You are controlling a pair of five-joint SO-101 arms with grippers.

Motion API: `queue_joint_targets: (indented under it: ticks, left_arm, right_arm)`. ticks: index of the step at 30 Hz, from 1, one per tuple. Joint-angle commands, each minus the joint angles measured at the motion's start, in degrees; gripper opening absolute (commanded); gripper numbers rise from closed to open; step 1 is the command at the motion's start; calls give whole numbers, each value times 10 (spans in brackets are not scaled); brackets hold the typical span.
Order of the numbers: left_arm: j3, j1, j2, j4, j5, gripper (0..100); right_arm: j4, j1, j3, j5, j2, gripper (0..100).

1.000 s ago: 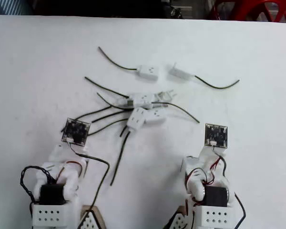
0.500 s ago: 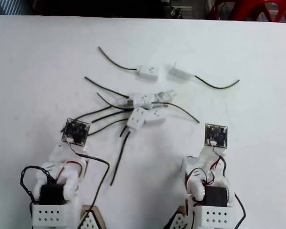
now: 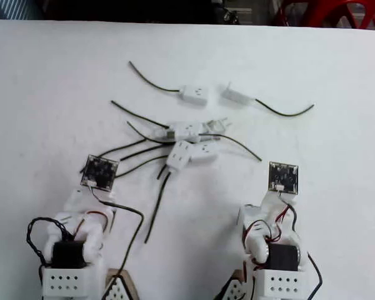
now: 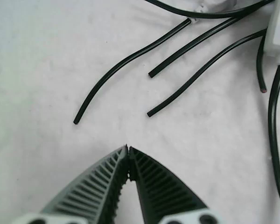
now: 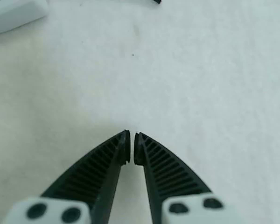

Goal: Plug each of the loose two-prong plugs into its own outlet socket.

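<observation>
Left wrist view is showing me the left end effector (image 4: 129,151) closed, empty; right end effector (image 5: 131,140) is sitting likewise.

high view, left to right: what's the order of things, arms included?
left arm → far outlet socket → far two-prong plug → right arm. The tangled pile of sockets, plugs and wires mid-table is left out, since it spans the same stretch as the far socket and plug.
</observation>
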Motion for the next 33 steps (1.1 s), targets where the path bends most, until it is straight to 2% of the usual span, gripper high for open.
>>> queue_joint_targets:
  ticks: [1, 7, 13, 21, 26, 33]
  left_arm:
    - [-3, 7, -5, 4, -1, 25]
    - [-3, 9, -4, 5, -1, 25]
    - [-3, 10, -6, 78, -5, 27]
    - [-54, -18, -6, -18, -5, 27]
    - [-55, -20, -6, -61, -2, 25]
    - [-42, -35, -6, -61, -4, 27]
  right_arm:
    - [3, -1, 6, -4, -7, 25]
    - [3, -6, 6, -4, -7, 26]
    - [3, -13, 6, -4, -7, 26]
    - [-22, -44, 6, -2, -8, 28]
    - [-85, -62, -19, 62, -7, 27]
    - [-129, -93, -150, 7, -6, 23]
